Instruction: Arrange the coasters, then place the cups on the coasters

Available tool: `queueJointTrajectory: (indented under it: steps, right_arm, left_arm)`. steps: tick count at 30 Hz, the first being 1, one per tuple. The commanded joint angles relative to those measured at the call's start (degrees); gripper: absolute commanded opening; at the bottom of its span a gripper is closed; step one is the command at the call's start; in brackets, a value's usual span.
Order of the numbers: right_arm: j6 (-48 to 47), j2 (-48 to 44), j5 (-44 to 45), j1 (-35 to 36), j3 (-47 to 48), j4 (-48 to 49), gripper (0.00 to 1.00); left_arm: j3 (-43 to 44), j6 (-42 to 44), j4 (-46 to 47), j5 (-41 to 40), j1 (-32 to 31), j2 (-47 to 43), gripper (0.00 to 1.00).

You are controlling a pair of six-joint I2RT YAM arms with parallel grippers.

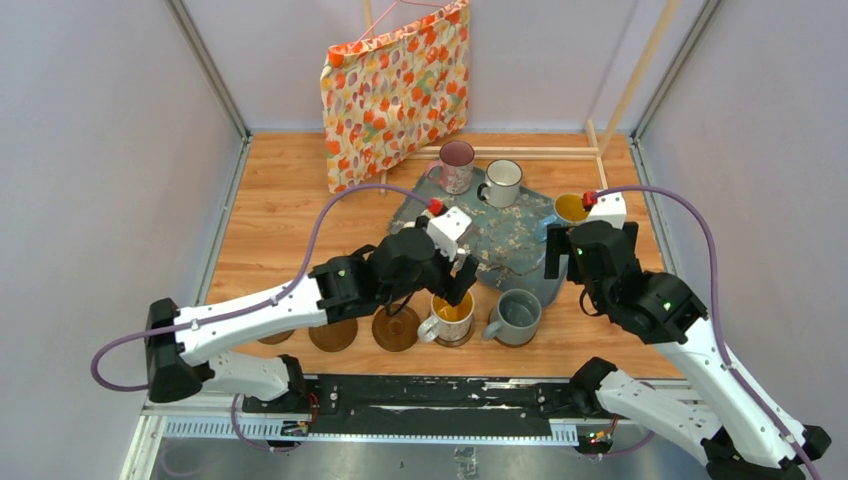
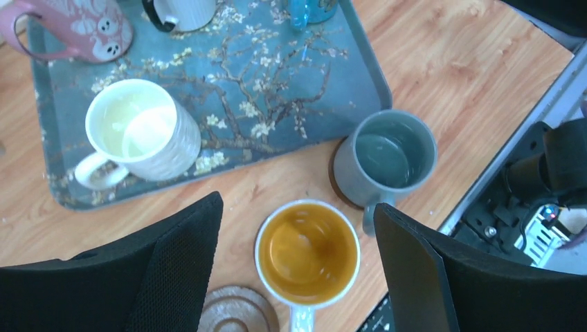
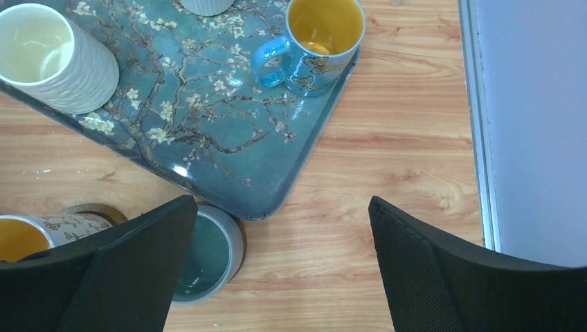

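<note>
My left gripper (image 2: 297,207) (image 1: 455,283) is open, hovering over a white mug with a yellow inside (image 2: 308,252); its fingers stand clear on either side. That mug (image 1: 452,318) stands on a coaster in the front row, and beside it a grey mug (image 1: 517,318) (image 2: 391,155) stands on another. Bare brown coasters (image 1: 396,328) (image 1: 333,334) (image 2: 237,311) lie to the left. A cream mug (image 2: 135,131), a pink mug (image 1: 456,166), a white dark-rimmed mug (image 1: 501,183) and a blue-handled mug (image 3: 318,41) stand on the floral tray (image 3: 228,131). My right gripper (image 3: 282,204) (image 1: 558,262) is open and empty over the table by the tray's corner.
A floral fabric bag (image 1: 395,90) hangs at the back, with wooden sticks (image 1: 540,152) lying behind the tray. A black rail (image 1: 430,395) runs along the near edge just in front of the coasters. Cage walls close in both sides.
</note>
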Motion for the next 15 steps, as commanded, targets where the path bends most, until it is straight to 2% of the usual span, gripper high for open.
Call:
queueJointTrajectory:
  steps: [1, 4, 6, 13, 15]
  right_arm:
    - [4.0, 0.6, 3.9, 0.2, 0.8, -3.0, 1.0]
    - [5.6, 2.6, 5.0, -0.9, 1.2, -4.7, 1.0]
    - [5.8, 4.2, 2.8, -4.1, 0.9, -5.0, 1.0]
    - [1.7, 7.5, -13.3, -25.0, -0.6, 0.2, 1.0]
    - [0.7, 9.1, -20.3, -31.3, -0.6, 2.5, 1.0]
  left_arm:
    - [5.3, 4.4, 2.1, 5.3, 2.7, 7.1, 0.86]
    - [8.8, 5.4, 3.7, 7.8, 4.0, 11.4, 0.85]
    - [10.8, 6.0, 4.3, 8.9, 4.5, 13.7, 0.85]
    - [14.6, 6.4, 5.5, 12.2, 5.9, 18.1, 0.85]
    - [14.3, 6.4, 5.6, 12.6, 6.1, 18.3, 0.85]
